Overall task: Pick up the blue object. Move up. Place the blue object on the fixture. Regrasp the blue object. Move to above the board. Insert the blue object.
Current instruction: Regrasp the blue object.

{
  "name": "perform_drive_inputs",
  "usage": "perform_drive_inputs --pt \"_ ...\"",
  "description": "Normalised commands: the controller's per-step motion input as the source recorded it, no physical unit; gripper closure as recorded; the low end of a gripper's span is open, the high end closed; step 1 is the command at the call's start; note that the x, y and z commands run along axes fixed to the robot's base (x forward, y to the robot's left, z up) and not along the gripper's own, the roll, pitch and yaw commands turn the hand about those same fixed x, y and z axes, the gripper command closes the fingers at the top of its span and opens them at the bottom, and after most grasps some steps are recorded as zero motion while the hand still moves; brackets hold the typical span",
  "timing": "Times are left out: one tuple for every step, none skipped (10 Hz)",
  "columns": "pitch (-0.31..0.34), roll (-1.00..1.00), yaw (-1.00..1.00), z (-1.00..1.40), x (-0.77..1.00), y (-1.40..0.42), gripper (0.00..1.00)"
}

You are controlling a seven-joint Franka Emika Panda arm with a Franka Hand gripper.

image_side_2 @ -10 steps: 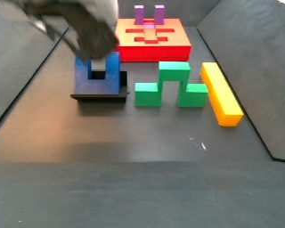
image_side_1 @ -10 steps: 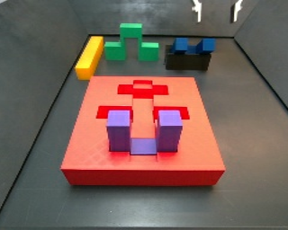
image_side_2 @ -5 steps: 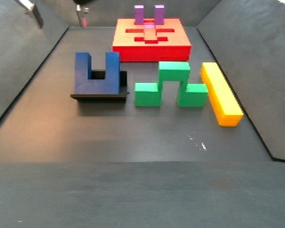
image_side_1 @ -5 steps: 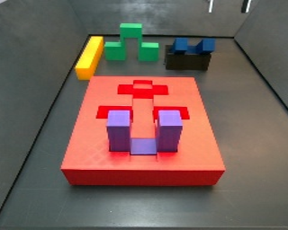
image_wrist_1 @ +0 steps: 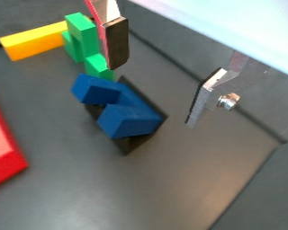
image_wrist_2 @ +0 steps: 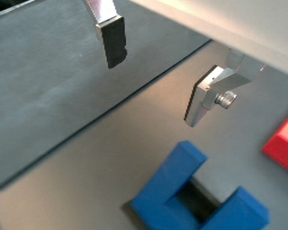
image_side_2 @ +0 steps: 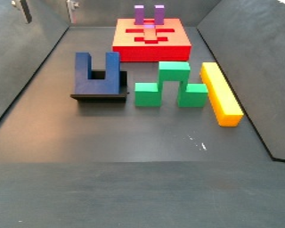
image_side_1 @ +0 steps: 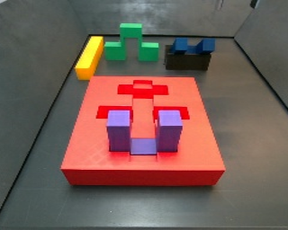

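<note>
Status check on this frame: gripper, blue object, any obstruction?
Gripper open, empty, high above the blue object. Blue object seated on fixture, prongs up. Nothing in the way.

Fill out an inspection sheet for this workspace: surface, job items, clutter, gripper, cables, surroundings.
Surface: dark grey floor, bare apart from the blocks.
Blue object: sitting on the fixture, prongs pointing up, not held.
Board: red slab with a cross-shaped recess; a purple U-shaped block stands in one slot.
Clutter: green stepped block and yellow bar beside the fixture, apart from the board.
Gripper: open and empty, raised above the blue object; its fingers only just show at the upper edge in a side view.
Cables: nothing seen.
Surroundings: dark grey walls enclosing the floor.
</note>
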Motion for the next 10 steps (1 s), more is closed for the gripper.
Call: perform_drive_inputs --pt "0.006 1.00 0.07 0.05 0.58 -0.13 0.00" --pt "0.009 1.00 0.08 0.06 0.56 -0.12 0.00" --pt "0.014 1.00 0.04 0.05 0.59 -0.14 0.00" --pt "0.011 1.00 0.00 0.00 0.66 -0.24 0.00" --pt "0.000 1.00 0.00 0.00 0.69 -0.29 0.00" --pt "0.000 1.00 0.00 0.00 0.72 -0.29 0.00" --pt "0.000 1.00 0.00 0.00 0.72 -0.29 0.00" --pt "0.006 1.00 0.00 0.00 0.73 -0.29 0.00" --pt "0.034 1.00 0.00 -0.05 0.69 -0.28 0.00" --pt "0.029 0.96 0.13 -0.14 0.45 -0.16 0.00"
